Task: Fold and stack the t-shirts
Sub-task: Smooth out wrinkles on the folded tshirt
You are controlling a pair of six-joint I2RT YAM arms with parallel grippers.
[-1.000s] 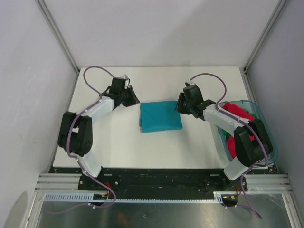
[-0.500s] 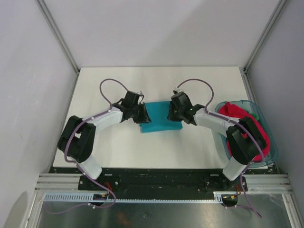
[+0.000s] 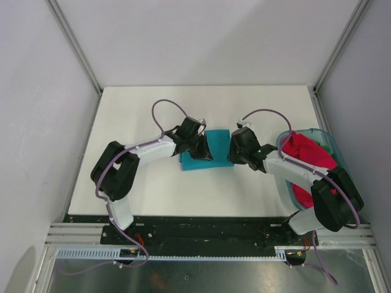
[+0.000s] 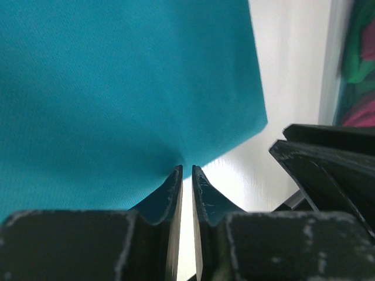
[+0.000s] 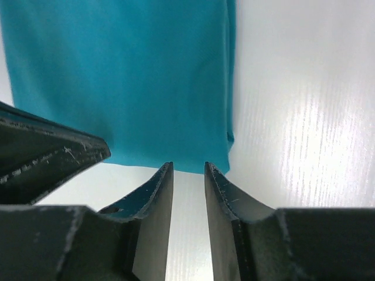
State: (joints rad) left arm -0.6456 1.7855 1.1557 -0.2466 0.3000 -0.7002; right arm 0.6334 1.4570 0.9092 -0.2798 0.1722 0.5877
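Observation:
A folded teal-blue t-shirt (image 3: 218, 146) lies flat at the middle of the table, and both grippers are down at it. My left gripper (image 3: 206, 149) covers its left part. In the left wrist view the left gripper (image 4: 187, 168) has its jaws a narrow slit apart, tips at the edge of the teal cloth (image 4: 117, 88), with bare table showing between them. My right gripper (image 3: 233, 150) is at the shirt's right edge. The right wrist view shows the right gripper (image 5: 188, 165) open, tips at the hem of the teal cloth (image 5: 117, 76), holding nothing. A magenta-red t-shirt (image 3: 308, 155) is bundled in the basket.
The translucent teal basket (image 3: 324, 132) stands at the table's right edge, with a bit of green cloth (image 4: 357, 64) in it. The two grippers are close together; the right gripper's fingers (image 4: 328, 170) show in the left wrist view. White walls enclose the table.
The left arm has swung inward from the shirt's left side to its middle, now covering much of it. The left jaws have narrowed to a slit. The right jaws have closed slightly.

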